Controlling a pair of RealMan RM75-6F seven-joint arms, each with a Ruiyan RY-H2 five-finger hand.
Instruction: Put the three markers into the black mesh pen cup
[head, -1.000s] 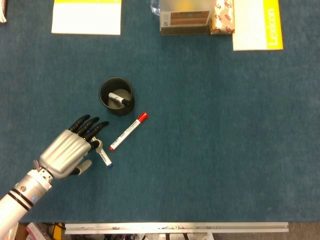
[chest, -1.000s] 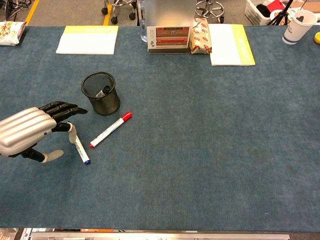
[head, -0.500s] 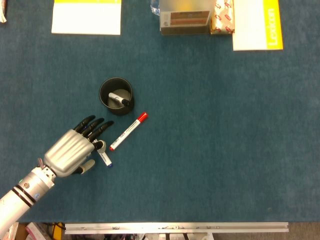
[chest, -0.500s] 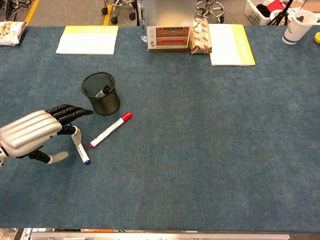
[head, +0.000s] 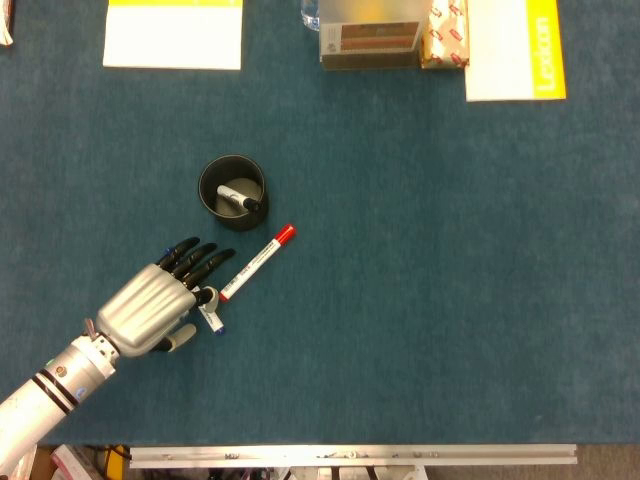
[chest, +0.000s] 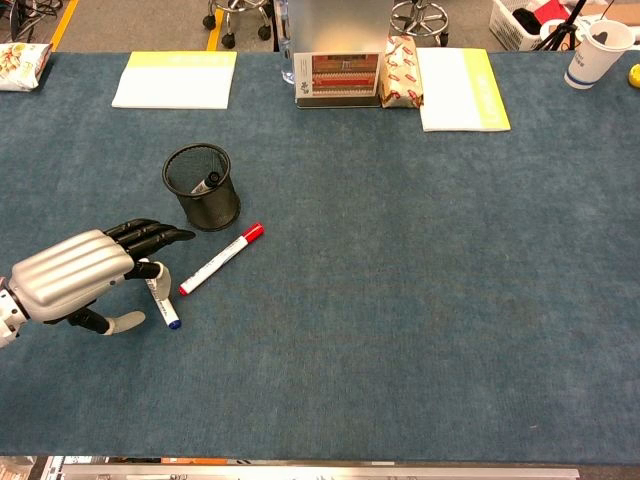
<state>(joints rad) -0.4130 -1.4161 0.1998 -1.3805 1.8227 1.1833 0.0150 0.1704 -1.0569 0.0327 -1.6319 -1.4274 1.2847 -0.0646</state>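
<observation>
Left hand: silver-backed, black-fingered left hand (head: 158, 302) (chest: 85, 276) hovers over the blue-tipped white marker (head: 211, 313) (chest: 161, 297); fingers apart and reaching toward 1 o'clock, gripping nothing that shows. Whether they touch the marker I cannot tell.
Key relation: the marker lies just under the fingertips and thumb, long axis about 11 to 5 o'clock in the head view, so the fingers cross it.
Red-capped white marker (head: 257, 262) (chest: 220, 258): smooth, slim cylinder at 2 o'clock from the hand, lying apart on the blue felt-like table (head: 430, 260) (chest: 420, 250).
Black mesh pen cup (head: 233, 190) (chest: 202, 186): upright, round, at 1 o'clock from the hand; black-capped marker (head: 238, 196) (chest: 207, 182) inside.
Right hand: unseen in both views.
</observation>
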